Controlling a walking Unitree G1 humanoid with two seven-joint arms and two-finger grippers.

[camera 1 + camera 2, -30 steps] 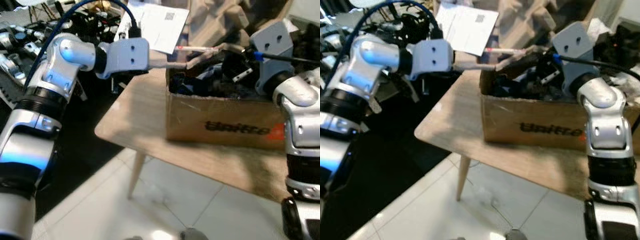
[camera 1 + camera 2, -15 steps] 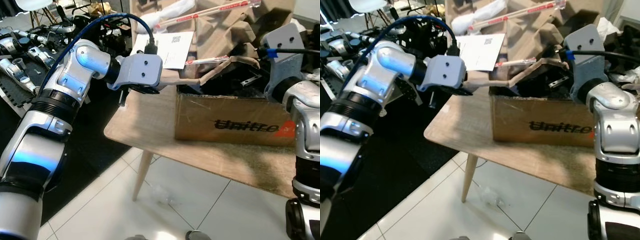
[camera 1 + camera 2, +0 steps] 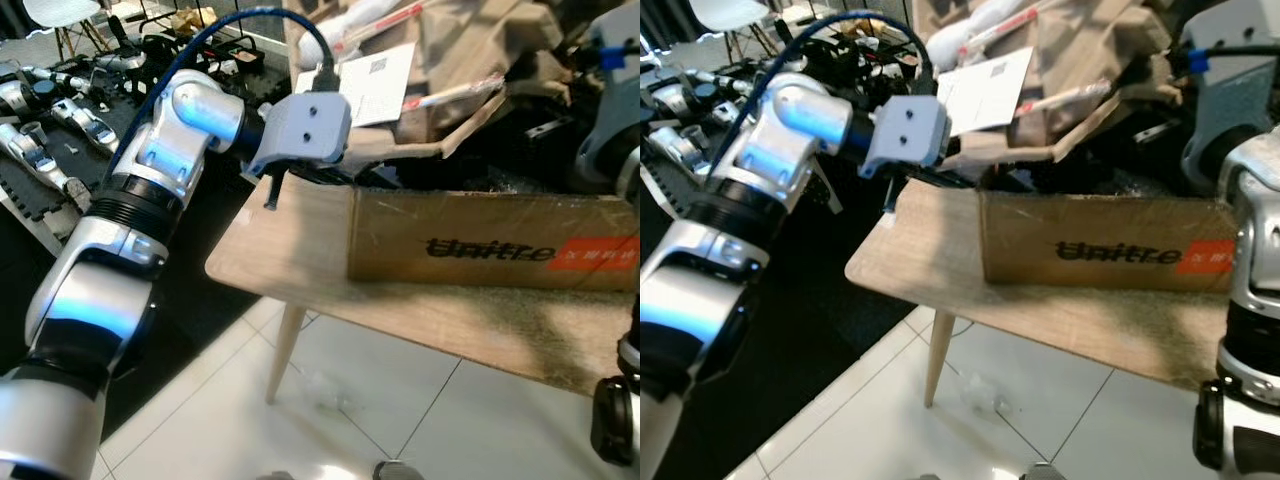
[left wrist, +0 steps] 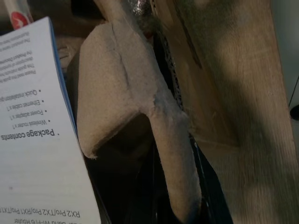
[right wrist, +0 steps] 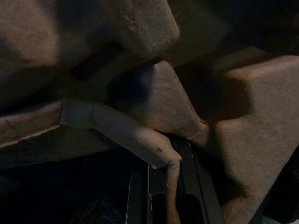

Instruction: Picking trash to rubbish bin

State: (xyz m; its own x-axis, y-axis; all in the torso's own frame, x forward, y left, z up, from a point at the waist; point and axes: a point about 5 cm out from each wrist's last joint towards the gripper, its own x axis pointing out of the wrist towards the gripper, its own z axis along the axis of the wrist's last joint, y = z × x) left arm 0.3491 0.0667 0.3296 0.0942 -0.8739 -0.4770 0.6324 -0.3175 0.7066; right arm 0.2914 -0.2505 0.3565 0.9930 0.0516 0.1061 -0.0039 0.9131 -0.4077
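Left gripper clamped on moulded pulp tray, long axis near-level above the cardboard box; right gripper state unclear.

Robotics workshop: spare robot arms, cables.

Wooden table; white tiled floor; possibly robot parts lying beyond.

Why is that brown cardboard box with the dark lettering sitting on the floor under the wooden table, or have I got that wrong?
One detail is off: the cardboard box is not on the floor. The right eye view shows it standing on top of the wooden table, near its edge. It is indeed brown with dark lettering.
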